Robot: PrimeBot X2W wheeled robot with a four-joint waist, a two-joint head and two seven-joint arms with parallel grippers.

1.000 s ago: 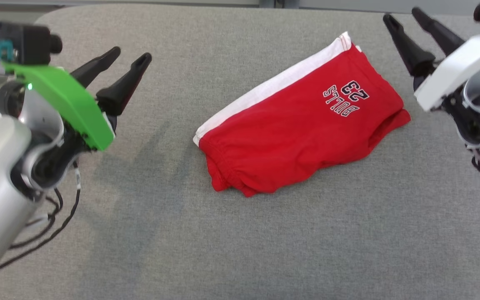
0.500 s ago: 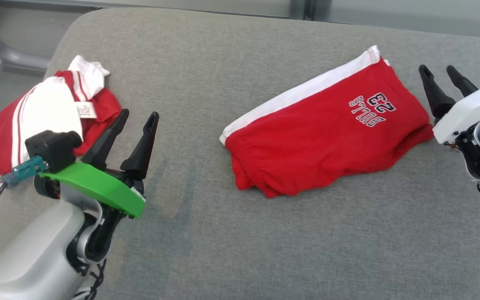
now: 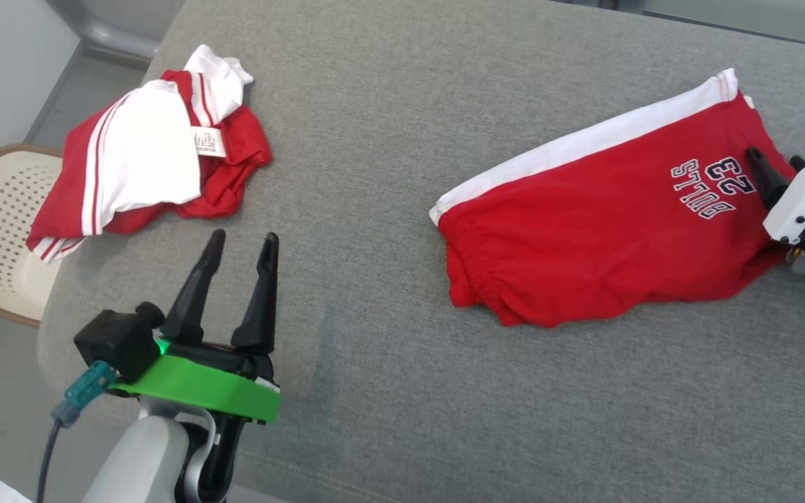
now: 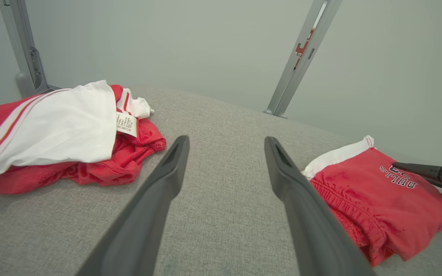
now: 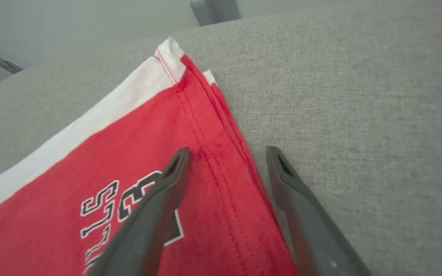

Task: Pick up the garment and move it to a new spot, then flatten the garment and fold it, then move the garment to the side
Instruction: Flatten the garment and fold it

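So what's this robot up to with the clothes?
It is sorting laundry on a grey pad. Folded red shorts lie there. The right gripper, open, straddles their right edge and holds nothing. The left gripper, also open and empty, points at bare pad to the right of a crumpled red and white garment at the pad's far left corner.

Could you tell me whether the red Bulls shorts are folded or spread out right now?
Folded. The red shorts lie doubled over on the grey cushion; several hem edges stack at their corner in the right wrist view.
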